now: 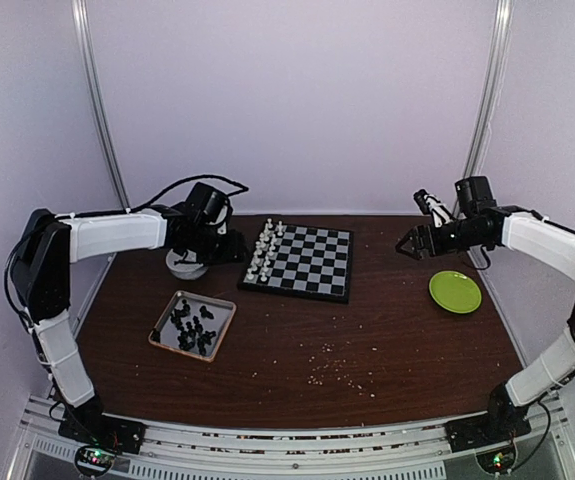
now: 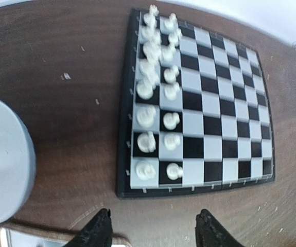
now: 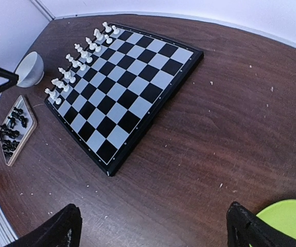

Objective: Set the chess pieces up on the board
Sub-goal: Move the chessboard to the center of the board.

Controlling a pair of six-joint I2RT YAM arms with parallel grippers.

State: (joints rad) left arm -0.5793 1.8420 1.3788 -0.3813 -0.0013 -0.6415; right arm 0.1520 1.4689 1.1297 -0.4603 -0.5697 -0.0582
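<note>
Both grippers are standing open and holding nothing. The left gripper (image 2: 155, 232) is hovering just beside the board (image 1: 312, 262), and the right gripper (image 3: 153, 231) is hanging well apart from it. The white pieces (image 2: 158, 98) are standing in two rows along the board's left side, while the black pieces (image 1: 195, 326) are lying heaped in the tray (image 1: 159, 336). I think the left arm should be descending on one single black piece and closing slowly, so that the neighbours are not dragged along. The grey bowl (image 2: 3, 159) is sitting near that path.
</note>
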